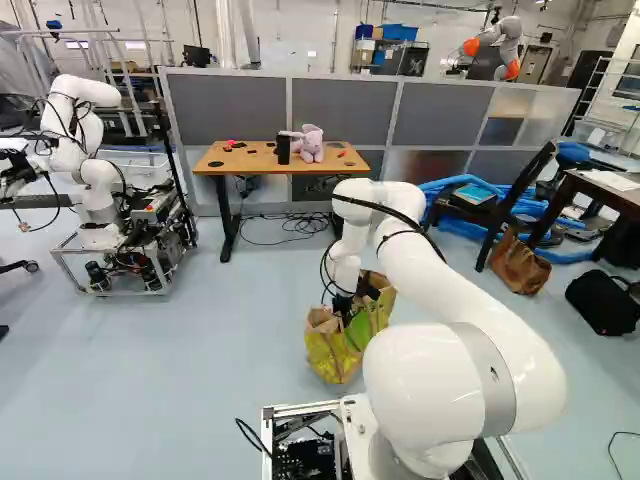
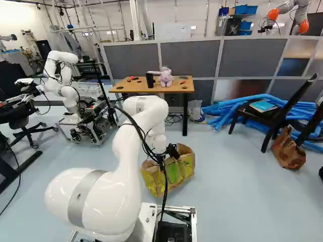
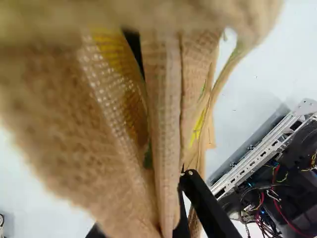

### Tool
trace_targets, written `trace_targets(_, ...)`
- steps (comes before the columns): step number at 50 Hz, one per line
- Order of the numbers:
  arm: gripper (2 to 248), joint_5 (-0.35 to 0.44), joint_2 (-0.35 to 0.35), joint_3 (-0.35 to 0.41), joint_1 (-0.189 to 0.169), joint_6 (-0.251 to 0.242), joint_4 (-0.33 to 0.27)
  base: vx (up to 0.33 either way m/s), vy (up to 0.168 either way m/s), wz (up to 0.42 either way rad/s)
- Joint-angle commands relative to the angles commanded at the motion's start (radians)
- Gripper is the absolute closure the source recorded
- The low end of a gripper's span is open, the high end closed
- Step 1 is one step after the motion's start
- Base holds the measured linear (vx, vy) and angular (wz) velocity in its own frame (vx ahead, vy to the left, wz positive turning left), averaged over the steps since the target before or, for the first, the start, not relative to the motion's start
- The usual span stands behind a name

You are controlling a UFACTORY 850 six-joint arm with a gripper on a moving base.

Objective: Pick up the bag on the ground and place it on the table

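Right now the step in hand looks to be securing the bag (image 2: 169,174), with the lift to follow. Taking straight ahead of the base as twelve, the bag is near twelve o'clock, and in both base views it appears to stand on the floor (image 2: 237,186), its mouth upward. My gripper (image 2: 173,151) is down at that mouth, and in the wrist view burlap folds crowd around it and hide much of it. How far open it is, and whether it has hold of the cloth, I cannot tell.

So the next move calls for a check of the grip, then a slow, straight rise. A fold that is only brushed, not pinched, could slip free, and the soft bag may sag or swing as it comes up.

From the bag, the table (image 1: 250,166) lies between eleven and twelve o'clock. The bag should clear its front edge before moving over the top. The plush toy (image 2: 165,76) and the black cylinder (image 2: 150,80) stand on it, so I would set down beside them.
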Motion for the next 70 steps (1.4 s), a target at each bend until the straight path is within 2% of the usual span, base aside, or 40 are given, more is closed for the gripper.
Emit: trace_targets(70, 228, 0.000, 0.270, 0.235, 0.000, 0.000, 0.000, 0.000, 0.000, 0.000)
